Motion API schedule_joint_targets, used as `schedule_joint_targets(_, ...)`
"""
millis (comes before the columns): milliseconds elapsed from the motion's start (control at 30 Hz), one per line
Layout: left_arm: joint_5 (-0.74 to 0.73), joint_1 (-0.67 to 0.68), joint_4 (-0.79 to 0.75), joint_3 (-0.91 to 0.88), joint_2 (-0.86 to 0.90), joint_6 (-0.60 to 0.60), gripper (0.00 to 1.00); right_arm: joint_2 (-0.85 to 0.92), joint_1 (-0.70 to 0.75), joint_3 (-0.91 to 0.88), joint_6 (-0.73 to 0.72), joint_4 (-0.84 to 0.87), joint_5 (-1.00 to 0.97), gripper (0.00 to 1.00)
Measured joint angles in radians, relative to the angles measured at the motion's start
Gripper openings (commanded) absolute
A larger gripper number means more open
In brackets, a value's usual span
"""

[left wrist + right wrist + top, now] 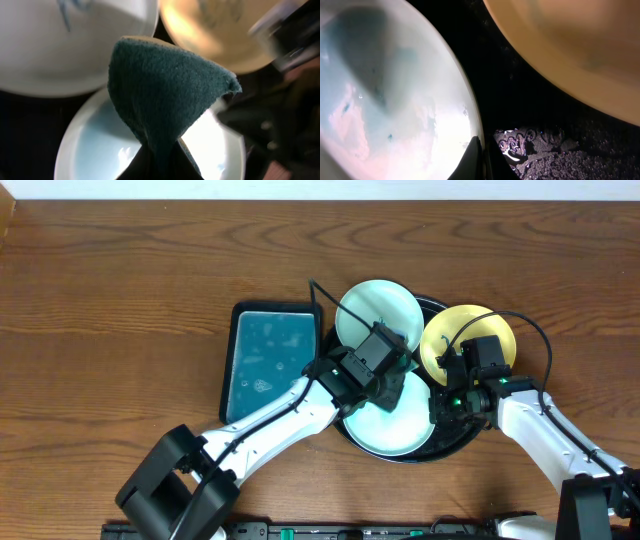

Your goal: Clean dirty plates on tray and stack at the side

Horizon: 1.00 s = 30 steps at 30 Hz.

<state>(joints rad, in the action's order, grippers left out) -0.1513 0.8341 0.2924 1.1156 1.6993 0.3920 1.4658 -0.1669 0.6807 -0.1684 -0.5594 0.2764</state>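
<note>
You have the left gripper (159, 162) clamped on the sponge (165, 95) over the plate (100, 150) at 6 o'clock on the tray (510, 60). Right gripper (479, 160) closed, at that plate's 3 o'clock rim.

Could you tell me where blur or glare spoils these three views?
Overhead: sharp and evenly lit. Left wrist: the sponge is crisp, the yellow plate behind it blurred. Right wrist: glare whitens the pale plate, and the yellow plate is out of focus.
</note>
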Motion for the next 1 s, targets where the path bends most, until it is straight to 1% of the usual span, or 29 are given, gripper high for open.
schedule_joint_targets(133, 0.0, 0.0, -0.09, 0.0, 0.015, 0.0, 0.07, 0.0, 0.0, 0.001, 0.0, 0.0, 0.0, 0.01)
schedule_joint_targets(267, 0.0, 0.0, -0.198, 0.0, 0.069, 0.0, 0.08, 0.0, 0.0, 0.001, 0.0, -0.001, 0.0, 0.01)
schedule_joint_targets(433, 0.0, 0.0, -0.225, 0.0, 0.132, 0.0, 0.08, 0.0, 0.0, 0.002, 0.0, -0.001, 0.0, 0.01)
schedule_joint_targets(600, -0.001, 0.0, -0.171, 0.0, 0.171, 0.017, 0.08, 0.0, 0.0, 0.003, 0.0, -0.001, 0.0, 0.01)
schedule_joint_targets(900, -0.03, -0.001, 0.063, 0.016, 0.154, 0.031, 0.07, 0.0, 0.0, 0.003, 0.0, -0.003, 0.001, 0.01)
schedule_joint_targets(1000, -0.03, -0.001, 0.085, 0.016, 0.145, 0.031, 0.08, 0.0, 0.0, 0.003, 0.0, -0.003, 0.001, 0.01)
